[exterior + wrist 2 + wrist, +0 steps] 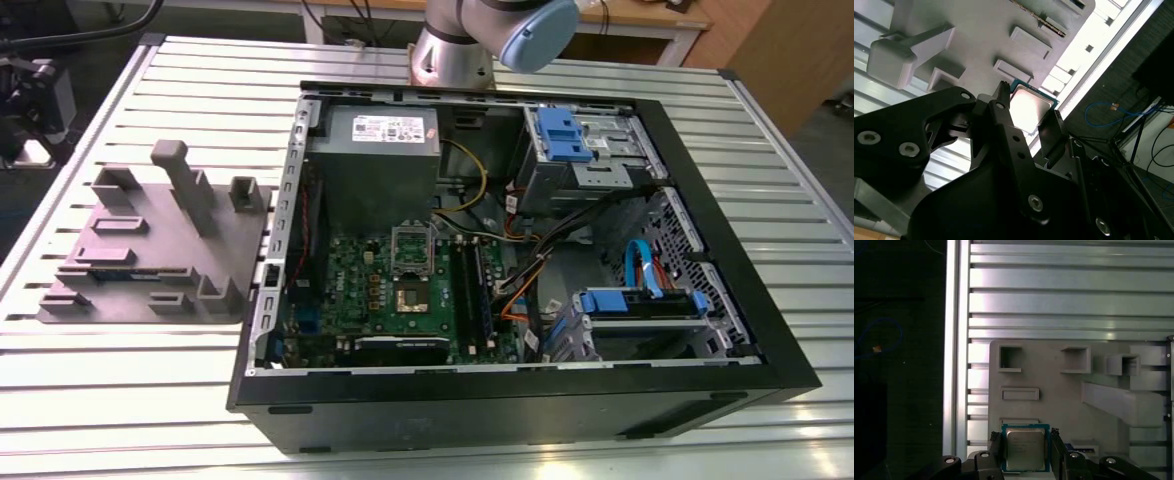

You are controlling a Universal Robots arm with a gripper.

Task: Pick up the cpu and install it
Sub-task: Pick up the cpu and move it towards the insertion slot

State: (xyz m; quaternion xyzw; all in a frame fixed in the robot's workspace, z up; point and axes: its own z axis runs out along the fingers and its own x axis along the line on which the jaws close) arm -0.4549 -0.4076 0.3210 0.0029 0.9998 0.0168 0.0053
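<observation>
The cpu [1025, 449] is a small, flat, square chip with a silvery metal top and a thin blue-green rim. It is held between the gripper's [1026, 437] fingers, metal face showing, above the tray's [1054, 395] edge.

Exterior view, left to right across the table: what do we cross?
grey moulded tray → motherboard → blue-latched drive bay
</observation>
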